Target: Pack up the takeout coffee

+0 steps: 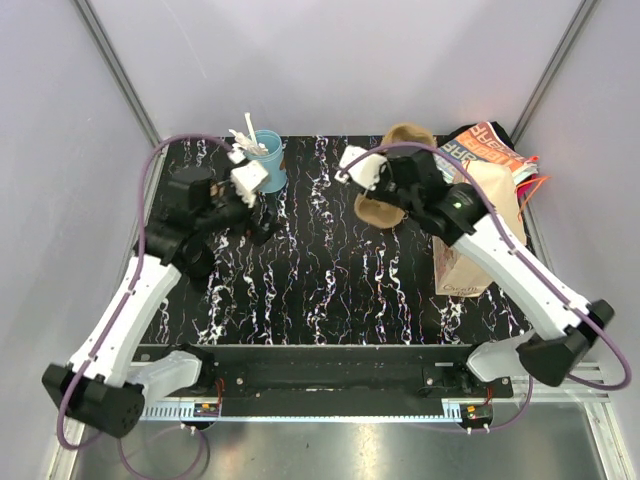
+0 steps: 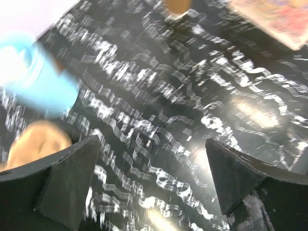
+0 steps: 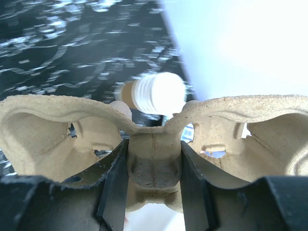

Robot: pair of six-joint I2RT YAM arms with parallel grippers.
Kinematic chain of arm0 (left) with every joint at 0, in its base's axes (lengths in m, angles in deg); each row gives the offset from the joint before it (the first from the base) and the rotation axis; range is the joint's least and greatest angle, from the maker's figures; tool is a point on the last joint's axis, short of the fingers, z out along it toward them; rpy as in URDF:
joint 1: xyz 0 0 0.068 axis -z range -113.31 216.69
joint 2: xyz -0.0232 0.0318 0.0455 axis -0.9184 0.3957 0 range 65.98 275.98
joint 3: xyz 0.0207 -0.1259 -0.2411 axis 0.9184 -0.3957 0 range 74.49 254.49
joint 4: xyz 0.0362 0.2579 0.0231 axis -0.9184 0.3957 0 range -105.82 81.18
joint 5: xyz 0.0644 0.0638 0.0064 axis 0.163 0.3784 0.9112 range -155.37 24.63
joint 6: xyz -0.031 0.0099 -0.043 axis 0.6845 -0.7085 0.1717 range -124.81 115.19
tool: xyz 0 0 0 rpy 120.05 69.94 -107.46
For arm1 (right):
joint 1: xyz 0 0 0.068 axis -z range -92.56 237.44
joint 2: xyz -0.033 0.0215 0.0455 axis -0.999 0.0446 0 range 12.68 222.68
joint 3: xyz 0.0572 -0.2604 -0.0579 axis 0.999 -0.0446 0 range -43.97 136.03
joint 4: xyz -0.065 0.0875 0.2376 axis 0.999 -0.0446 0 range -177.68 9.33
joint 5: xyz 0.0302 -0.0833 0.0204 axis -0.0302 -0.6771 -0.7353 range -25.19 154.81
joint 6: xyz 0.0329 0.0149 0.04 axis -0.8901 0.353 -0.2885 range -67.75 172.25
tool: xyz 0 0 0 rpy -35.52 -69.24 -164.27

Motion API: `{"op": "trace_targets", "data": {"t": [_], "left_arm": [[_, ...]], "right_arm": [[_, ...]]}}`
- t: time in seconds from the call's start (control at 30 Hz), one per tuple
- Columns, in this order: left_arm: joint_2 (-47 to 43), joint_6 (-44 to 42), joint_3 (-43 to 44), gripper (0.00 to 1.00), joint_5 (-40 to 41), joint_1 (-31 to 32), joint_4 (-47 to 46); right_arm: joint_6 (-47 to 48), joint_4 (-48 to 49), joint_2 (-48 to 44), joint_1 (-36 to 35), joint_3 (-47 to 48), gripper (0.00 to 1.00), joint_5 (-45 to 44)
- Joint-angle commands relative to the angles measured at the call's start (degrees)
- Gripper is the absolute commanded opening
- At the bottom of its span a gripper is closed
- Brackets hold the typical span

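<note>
right pincer (image 3: 154, 161) gripped the centre rib of a pulp cup carrier (image 3: 43, 130); left pincer (image 2: 151, 154) stood wide, empty. step judged: carrier in hand, next needing placement.

There are two robot arms, and each has one gripper: the left gripper (image 2: 150, 144) and the right gripper (image 3: 154, 180). Each gripper has two black fingers. There is one black table with white swirls (image 1: 320, 290). There is one light-blue cup (image 1: 270, 160), and in it are a few white plastic utensils (image 1: 243, 130), too jumbled to count. There is one tan pulp-paper cup tray (image 3: 48, 125), and two of its pockets show. There is one brown paper bag (image 1: 460, 275) and one pile of bright printed papers (image 1: 490, 145). One brown thing with white ribs (image 3: 159, 94) and one round tan thing (image 2: 33, 144) are too blurry to name.
</note>
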Motion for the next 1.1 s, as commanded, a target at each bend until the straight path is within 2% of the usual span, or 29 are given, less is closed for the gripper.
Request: {"op": "trace_targets", "data": {"t": [0.0, 0.1, 0.23, 0.47, 0.6, 0.7, 0.83, 1.07], "left_arm": [[6.4, -1.1, 6.8, 0.99, 5.3, 7.7, -1.1], [11.3, 0.0, 11.3, 0.99, 7.3, 14.1, -1.4], [22.9, 1.6, 21.2, 0.99, 8.3, 21.7, -0.3], [40.5, 6.8, 41.9, 0.99, 8.3, 29.4, 3.9], [48.2, 12.6, 54.9, 0.99, 10.5, 32.7, 4.0], [53.1, 16.6, 61.1, 0.99, 10.5, 34.5, 3.0], [54.0, 18.9, 61.2, 0.99, 9.7, 36.3, -4.6], [59.7, 22.0, 68.6, 0.99, 7.1, 36.8, -6.1]], "right_arm": [[1.4, 5.7, -6.5, 0.0, 2.6, 0.35, -11.3], [4.6, 9.6, -10.8, 1.0, 1.1, 0.35, -14.9], [8.2, 14.9, -16.2, 2.5, 0.3, 0.35, -18.6], [11.4, 21.2, -22.3, 7.8, -0.3, 0.34, -24.1], [12.8, 25.1, -26.7, 12.0, -3.4, 0.35, -25.6], [12.7, 26.5, -29.5, 15.0, -4.5, 0.34, -26.2], [11.7, 26.7, -31.7, 17.8, -5.9, 0.33, -26.4], [10.2, 26.5, -33.2, 20.7, -7.7, 0.33, -25.9]]}}
